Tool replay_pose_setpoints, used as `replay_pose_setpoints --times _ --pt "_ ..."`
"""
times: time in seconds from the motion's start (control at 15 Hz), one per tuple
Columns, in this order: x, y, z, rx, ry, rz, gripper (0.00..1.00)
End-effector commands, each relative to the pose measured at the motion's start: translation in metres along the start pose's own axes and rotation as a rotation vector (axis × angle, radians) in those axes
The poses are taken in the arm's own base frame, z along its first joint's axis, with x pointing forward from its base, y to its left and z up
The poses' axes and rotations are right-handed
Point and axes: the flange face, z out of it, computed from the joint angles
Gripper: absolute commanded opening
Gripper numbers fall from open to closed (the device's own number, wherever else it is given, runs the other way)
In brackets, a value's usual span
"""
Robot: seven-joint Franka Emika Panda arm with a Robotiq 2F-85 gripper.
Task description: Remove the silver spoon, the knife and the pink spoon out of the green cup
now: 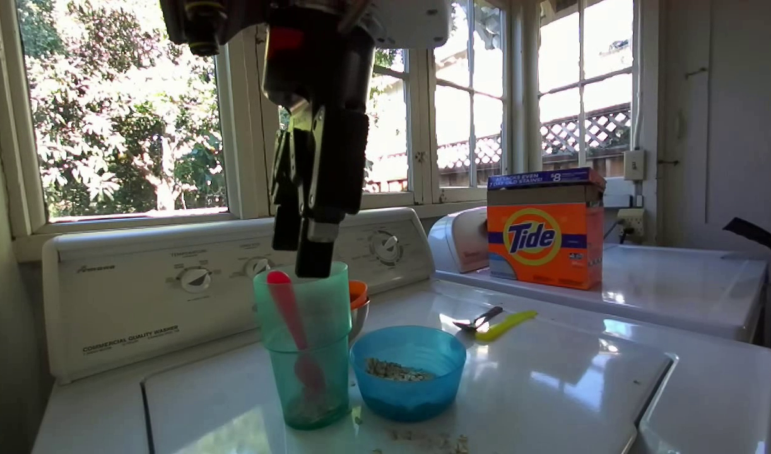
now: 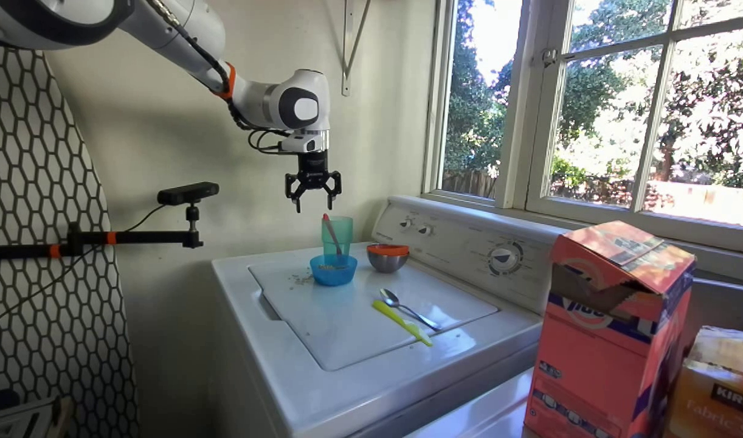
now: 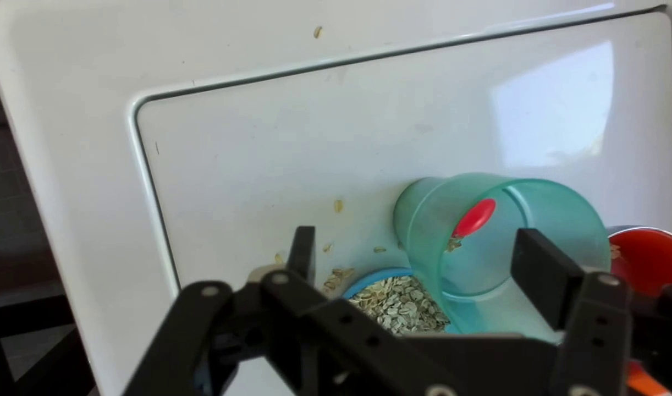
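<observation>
can see the gripper (image 2: 314, 205) hanging up above the green cup (image 1: 332, 347), spread wide and empty. can spot the pink spoon (image 1: 291, 316) inside that cup, leaning with one end up at the rim. got the silver spoon (image 2: 408, 310) and the yellow-green knife (image 2: 402, 322) lying just beside each other on top of the washer (image 2: 335, 331), well apart from the cup. also seeing a blue bowl (image 1: 411, 400) of oats (image 3: 399, 308) right by the cup, can't tell if touching, plus some loose flakes (image 3: 339, 206) scattered on the lid (image 3: 286, 148).

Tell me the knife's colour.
Bright yellow-green; the knife shows best in an exterior view.
</observation>
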Motion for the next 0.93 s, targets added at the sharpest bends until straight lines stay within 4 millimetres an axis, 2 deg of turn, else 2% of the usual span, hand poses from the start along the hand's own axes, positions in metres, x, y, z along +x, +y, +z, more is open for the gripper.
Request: replay_pose_setpoints --times 0.0,0.67,0.87 --pt "0.002 0.003 -0.011 0.027 0.020 0.085 0.99" --pt "-0.004 -0.003 0.003 0.019 0.022 0.278 0.99" --pt "-0.004 -0.005 0.013 0.003 0.031 0.306 0.92"
